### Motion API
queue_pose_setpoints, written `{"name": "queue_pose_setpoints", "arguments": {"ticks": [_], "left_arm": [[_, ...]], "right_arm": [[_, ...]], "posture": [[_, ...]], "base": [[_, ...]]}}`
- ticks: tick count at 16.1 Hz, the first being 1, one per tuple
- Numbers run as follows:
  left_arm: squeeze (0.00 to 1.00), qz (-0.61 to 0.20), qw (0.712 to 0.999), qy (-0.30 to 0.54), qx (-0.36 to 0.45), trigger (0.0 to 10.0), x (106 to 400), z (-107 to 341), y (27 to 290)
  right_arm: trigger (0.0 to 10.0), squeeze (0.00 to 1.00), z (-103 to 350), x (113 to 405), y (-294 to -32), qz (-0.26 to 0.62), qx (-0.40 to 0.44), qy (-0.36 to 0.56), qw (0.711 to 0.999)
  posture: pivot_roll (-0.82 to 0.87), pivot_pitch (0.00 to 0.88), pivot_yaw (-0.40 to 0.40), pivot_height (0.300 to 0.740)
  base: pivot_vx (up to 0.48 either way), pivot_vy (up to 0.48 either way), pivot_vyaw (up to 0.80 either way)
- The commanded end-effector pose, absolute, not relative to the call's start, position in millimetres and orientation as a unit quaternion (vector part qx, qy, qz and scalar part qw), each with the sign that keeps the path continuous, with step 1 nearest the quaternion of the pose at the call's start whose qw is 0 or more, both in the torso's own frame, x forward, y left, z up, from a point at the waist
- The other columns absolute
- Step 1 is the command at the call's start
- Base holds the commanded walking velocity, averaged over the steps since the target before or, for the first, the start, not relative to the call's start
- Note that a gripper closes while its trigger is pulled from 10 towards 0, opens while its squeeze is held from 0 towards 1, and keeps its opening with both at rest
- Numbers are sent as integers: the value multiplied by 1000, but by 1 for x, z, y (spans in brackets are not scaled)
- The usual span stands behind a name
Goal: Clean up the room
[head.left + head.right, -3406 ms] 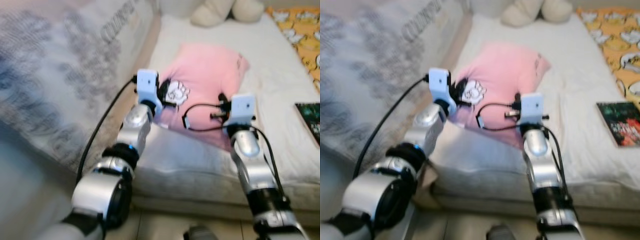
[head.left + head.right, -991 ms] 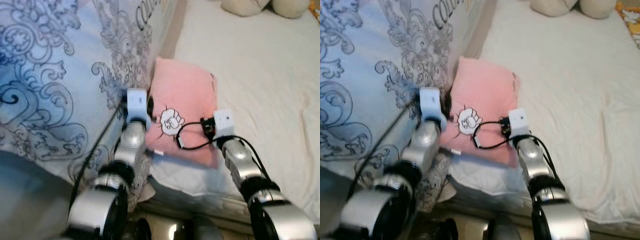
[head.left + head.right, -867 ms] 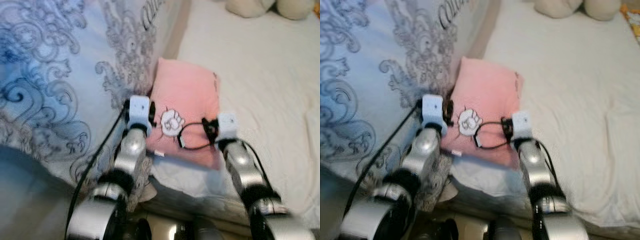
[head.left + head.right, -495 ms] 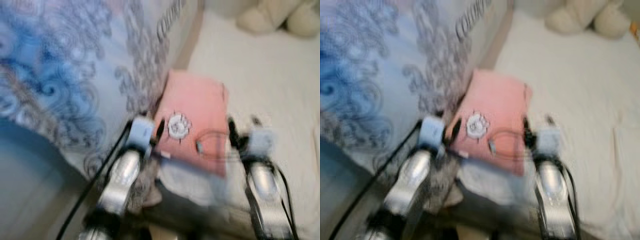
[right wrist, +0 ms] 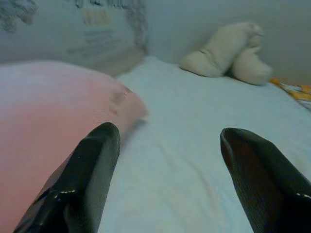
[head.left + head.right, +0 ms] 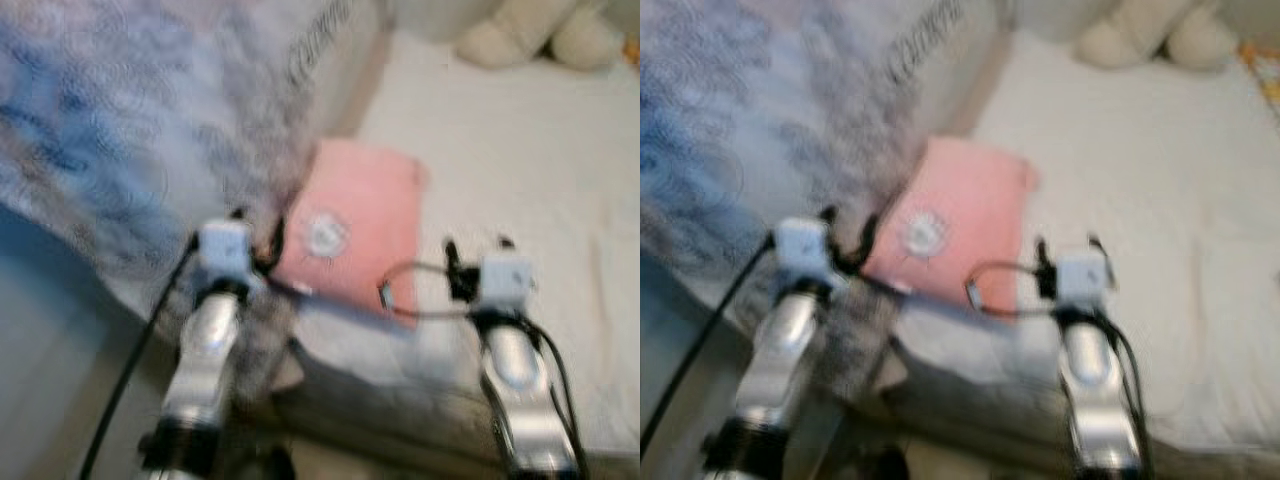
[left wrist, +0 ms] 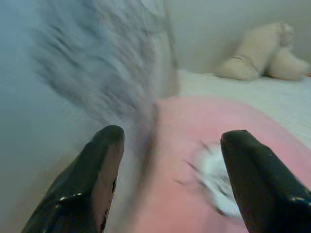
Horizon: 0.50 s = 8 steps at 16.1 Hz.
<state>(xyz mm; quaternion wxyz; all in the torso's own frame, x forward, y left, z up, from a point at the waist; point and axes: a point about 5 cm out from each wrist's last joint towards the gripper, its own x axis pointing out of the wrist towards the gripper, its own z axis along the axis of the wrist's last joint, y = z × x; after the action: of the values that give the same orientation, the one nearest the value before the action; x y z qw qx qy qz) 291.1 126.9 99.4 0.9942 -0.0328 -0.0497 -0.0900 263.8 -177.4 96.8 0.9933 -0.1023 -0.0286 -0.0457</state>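
Note:
A pink pillow (image 6: 352, 232) with a white print lies on the white bed sheet (image 6: 520, 170), its left side against a blue-grey patterned quilt (image 6: 130, 130). My left gripper (image 6: 260, 228) is open at the pillow's near left edge, between pillow and quilt. In the left wrist view the pillow (image 7: 204, 145) lies ahead between that gripper's (image 7: 172, 136) spread fingers. My right gripper (image 6: 477, 250) is open by the pillow's near right corner, above the sheet. In the right wrist view the pillow (image 5: 53, 107) sits off to one side of that gripper (image 5: 169, 133). Both hold nothing. The eye views are blurred.
A cream plush toy (image 6: 530, 35) lies at the far end of the bed, also seen as the plush toy (image 5: 228, 48) in the right wrist view. A strip of yellow patterned cloth (image 5: 297, 90) shows at the far right. The mattress's front edge (image 6: 400, 400) is just below my arms.
The view has shifted and blurred, so the camera has moved. My two arms now stand wider apart and nearer the pillow's front edge. The pillow still rests against the quilt.

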Motion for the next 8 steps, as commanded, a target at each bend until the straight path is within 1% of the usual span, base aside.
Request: {"name": "queue_pose_setpoints", "arguments": {"ticks": [1, 4, 5, 8], "left_arm": [[0, -109, 992, -52, -41, 10000, 292, 103, 119], [0, -111, 992, -47, -44, 10000, 294, 101, 115], [0, -113, 992, -45, -45, 10000, 295, 103, 114], [0, -115, 992, -43, -36, 10000, 303, 105, 117]], "right_arm": [[10000, 0, 93, 261, -183, -54, -103, -15, 993], [10000, 0, 92, 265, -178, -28, -110, -10, 994], [10000, 0, 92, 267, -174, -16, -105, -7, 994], [10000, 0, 93, 274, -174, -19, -114, -7, 993]], "posture": [[-165, 0, 38, 740], [-168, 0, 35, 740], [-171, 0, 37, 740], [-171, 0, 41, 740]], "base": [[0, -480, -775], [0, -480, -775], [0, -480, 0], [0, -480, 0]]}}
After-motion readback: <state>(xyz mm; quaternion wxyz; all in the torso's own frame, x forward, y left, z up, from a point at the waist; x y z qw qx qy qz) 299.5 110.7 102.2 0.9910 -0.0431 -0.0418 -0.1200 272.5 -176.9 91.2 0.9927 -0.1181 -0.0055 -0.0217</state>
